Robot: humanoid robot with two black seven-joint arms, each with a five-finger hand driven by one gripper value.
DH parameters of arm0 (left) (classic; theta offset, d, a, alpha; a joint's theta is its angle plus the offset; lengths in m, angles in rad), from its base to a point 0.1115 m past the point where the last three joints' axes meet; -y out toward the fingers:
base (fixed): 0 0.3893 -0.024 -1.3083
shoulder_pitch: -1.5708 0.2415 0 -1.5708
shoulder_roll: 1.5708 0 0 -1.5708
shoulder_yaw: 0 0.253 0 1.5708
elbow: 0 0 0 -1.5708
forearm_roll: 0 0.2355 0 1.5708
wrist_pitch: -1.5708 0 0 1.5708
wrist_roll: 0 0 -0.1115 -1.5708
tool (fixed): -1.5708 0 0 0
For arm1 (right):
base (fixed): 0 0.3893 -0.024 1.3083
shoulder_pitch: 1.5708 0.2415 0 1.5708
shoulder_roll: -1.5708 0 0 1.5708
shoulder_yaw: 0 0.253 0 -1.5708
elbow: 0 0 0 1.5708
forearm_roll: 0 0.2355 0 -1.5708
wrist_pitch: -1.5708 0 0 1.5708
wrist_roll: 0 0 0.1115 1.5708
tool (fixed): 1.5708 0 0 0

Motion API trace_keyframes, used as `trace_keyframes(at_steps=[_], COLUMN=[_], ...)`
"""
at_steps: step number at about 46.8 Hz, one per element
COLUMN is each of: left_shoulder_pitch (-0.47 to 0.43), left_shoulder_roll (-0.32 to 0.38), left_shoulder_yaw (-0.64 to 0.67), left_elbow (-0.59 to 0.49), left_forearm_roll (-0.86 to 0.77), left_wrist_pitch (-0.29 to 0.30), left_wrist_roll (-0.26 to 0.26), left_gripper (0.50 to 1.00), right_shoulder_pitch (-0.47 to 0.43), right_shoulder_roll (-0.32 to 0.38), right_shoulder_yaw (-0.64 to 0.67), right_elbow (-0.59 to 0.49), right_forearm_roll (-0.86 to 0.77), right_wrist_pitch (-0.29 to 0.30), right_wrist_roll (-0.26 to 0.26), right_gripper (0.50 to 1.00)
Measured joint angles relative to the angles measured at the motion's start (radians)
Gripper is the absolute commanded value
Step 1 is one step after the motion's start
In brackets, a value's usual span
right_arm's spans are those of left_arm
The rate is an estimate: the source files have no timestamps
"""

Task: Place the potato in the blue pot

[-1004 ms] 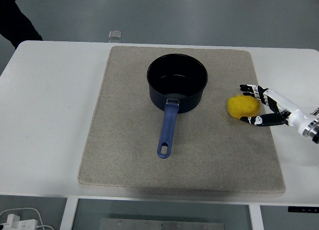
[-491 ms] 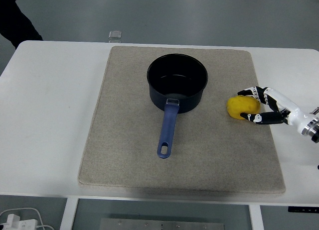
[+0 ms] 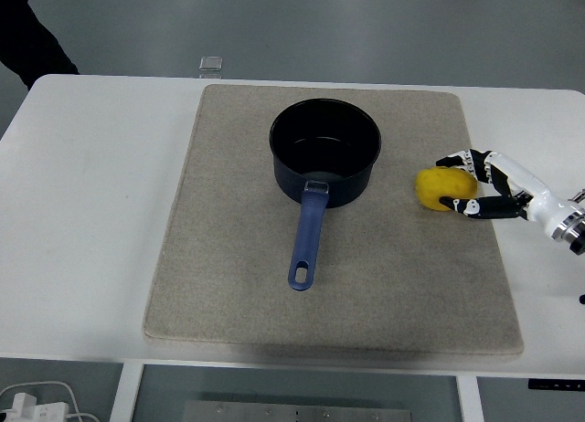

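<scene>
The right robot hand is wrapped around the yellow potato, fingers over its top and thumb under its near side, gripping it from the right. The potato sits at the right edge of the beige mat on the white worktop, well to the right of the blue pot, whose handle points toward the near edge. No left robot hand shows.

The grip looks shallow: the fingers cover only the right half of a rounded, smooth-looking potato, so it could squirt out toward the pot or roll off the mat when lifted. A low carry could also knock the potato against the pot's rim and shove the pot, since nothing holds it steady.

Compared with 1 second ago, the fingers have closed: then they were spread beside the potato, barely touching it, and now they curl onto it. The potato has shifted very slightly up and left, and the wrist has risen slightly. The pot and mat have not moved.
</scene>
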Motion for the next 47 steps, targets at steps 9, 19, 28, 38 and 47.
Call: trace_keyframes(at_steps=[9,19,28,38,47], left_shoulder_pitch=[0.000,-0.001,-0.002,-0.001,-0.002], left_shoulder_roll=[0.000,0.000,0.000,0.000,0.000], left_shoulder_yaw=[0.000,0.000,0.001,0.000,0.000], left_elbow=[-0.005,-0.007,-0.008,-0.008,-0.008], left_forearm_roll=[0.001,0.002,0.003,0.003,0.003], left_wrist_pitch=[0.000,0.000,0.000,-0.001,-0.001], left_wrist_roll=[0.000,0.000,0.000,0.000,0.000], left_gripper=[0.996,0.996,0.996,0.996,0.996], right_shoulder_pitch=[0.101,0.228,0.348,0.480,0.557], right_shoulder_roll=[-0.048,-0.113,-0.119,-0.050,0.067], right_shoulder_yaw=[-0.006,-0.027,-0.149,-0.274,-0.350], right_elbow=[0.019,0.048,0.049,0.034,-0.036], right_forearm_roll=[0.075,0.255,0.297,0.353,0.401], right_wrist_pitch=[0.011,0.093,0.136,0.140,0.140], right_wrist_roll=[0.000,0.000,0.000,0.000,0.000], right_gripper=[0.500,0.500,0.500,0.500,0.500])
